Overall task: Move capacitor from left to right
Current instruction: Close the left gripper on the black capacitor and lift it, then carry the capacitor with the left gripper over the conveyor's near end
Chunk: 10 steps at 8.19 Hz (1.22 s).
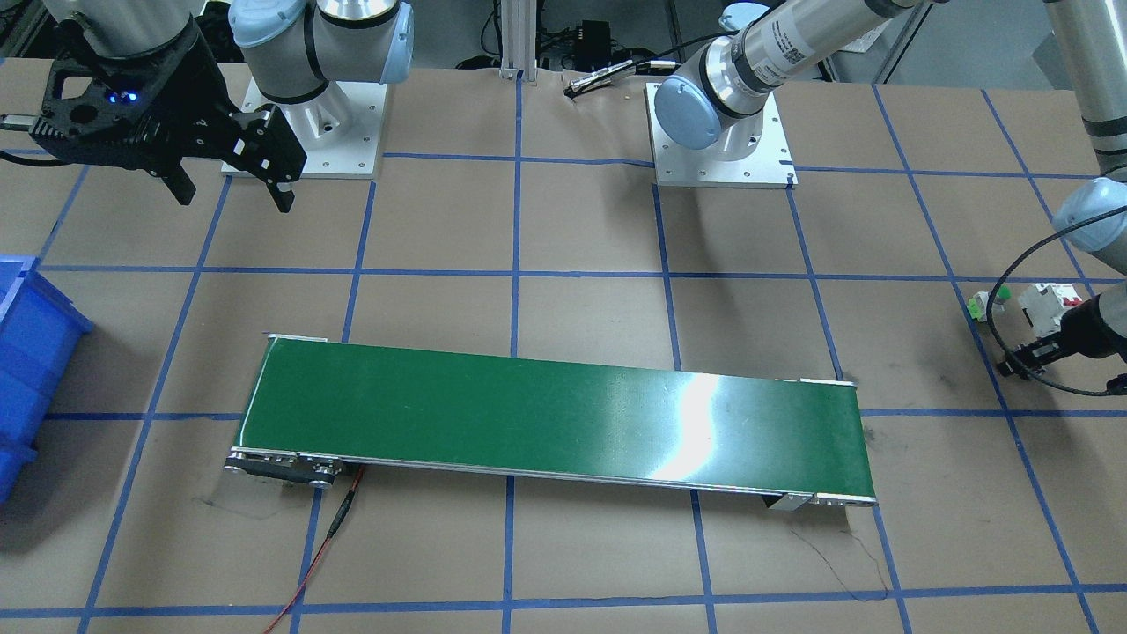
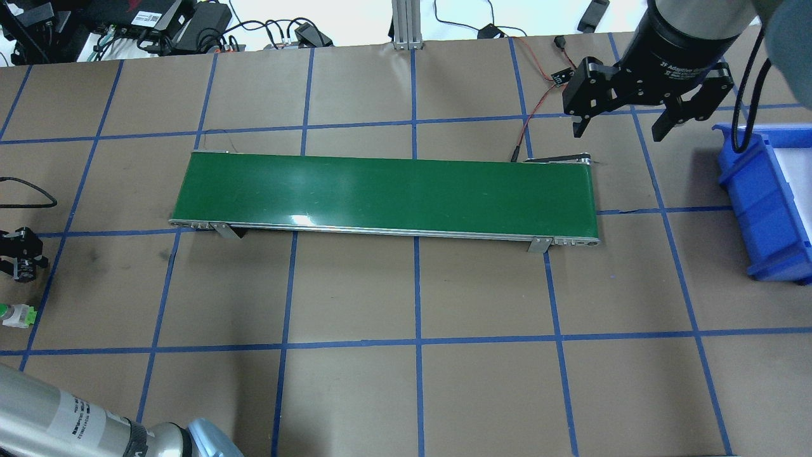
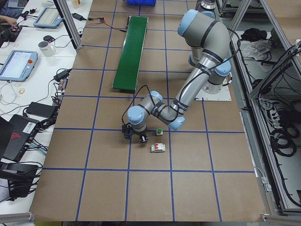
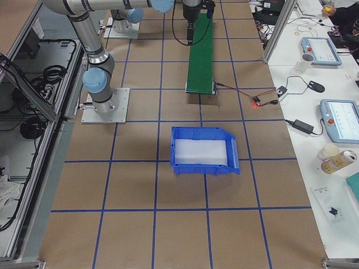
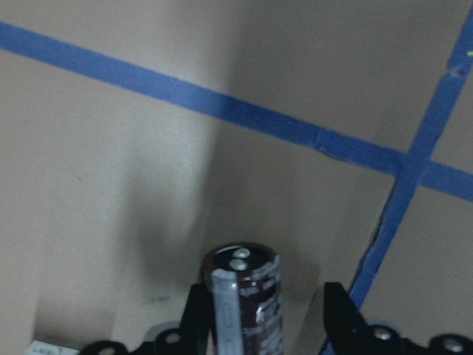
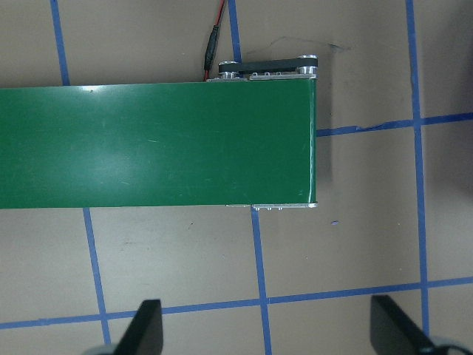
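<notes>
1. The capacitor (image 5: 251, 296), a stubby dark-brown cylinder with a pale stripe down its side and two silvery terminals on its end face, sits between the black fingers (image 5: 194, 319) of the left gripper (image 5: 260, 325), over the brown paper-covered table (image 5: 111, 163) near a crossing of blue tape lines.
2. The left gripper's jaws stand apart around it. One finger is just beside the pale stripe, while a strip of table shows between the capacitor and the other finger.
3. This is at the robot's left end of the table, well apart from the long green conveyor belt (image 2: 387, 193).
4. A small green-topped push button (image 3: 160, 131) and a white circuit breaker with red levers (image 3: 158, 148) lie near the left gripper (image 3: 134, 136).
5. The right gripper (image 2: 618, 132) hangs above the belt's right end with its fingers spread wide and nothing between them.
6. A blue plastic bin (image 2: 755, 197) stands beyond that end of the belt.
</notes>
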Each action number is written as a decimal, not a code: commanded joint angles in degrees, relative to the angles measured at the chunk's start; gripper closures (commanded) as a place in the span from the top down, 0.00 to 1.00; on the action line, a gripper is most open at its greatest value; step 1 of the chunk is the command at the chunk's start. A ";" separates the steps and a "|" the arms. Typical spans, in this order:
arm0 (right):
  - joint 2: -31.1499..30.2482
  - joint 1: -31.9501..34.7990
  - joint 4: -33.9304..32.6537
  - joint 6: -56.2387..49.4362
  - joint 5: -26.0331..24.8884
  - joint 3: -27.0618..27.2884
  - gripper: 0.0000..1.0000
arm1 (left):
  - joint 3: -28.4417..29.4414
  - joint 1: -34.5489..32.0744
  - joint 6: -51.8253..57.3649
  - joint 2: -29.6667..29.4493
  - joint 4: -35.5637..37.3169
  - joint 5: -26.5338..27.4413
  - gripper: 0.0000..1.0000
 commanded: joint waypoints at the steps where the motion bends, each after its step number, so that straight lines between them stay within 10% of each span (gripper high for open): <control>1: 0.01 0.00 0.02 0.00 0.00 0.00 1.00 | 0.11 0.00 2.28 0.38 0.00 0.00 0.18; 6: 0.01 0.00 0.10 0.00 0.09 0.00 1.00 | 0.38 -2.09 2.29 4.59 -0.70 -0.79 0.00; 10: 0.01 0.00 0.02 0.00 0.09 0.00 1.00 | 0.73 -19.03 3.52 9.25 -2.01 -0.09 0.00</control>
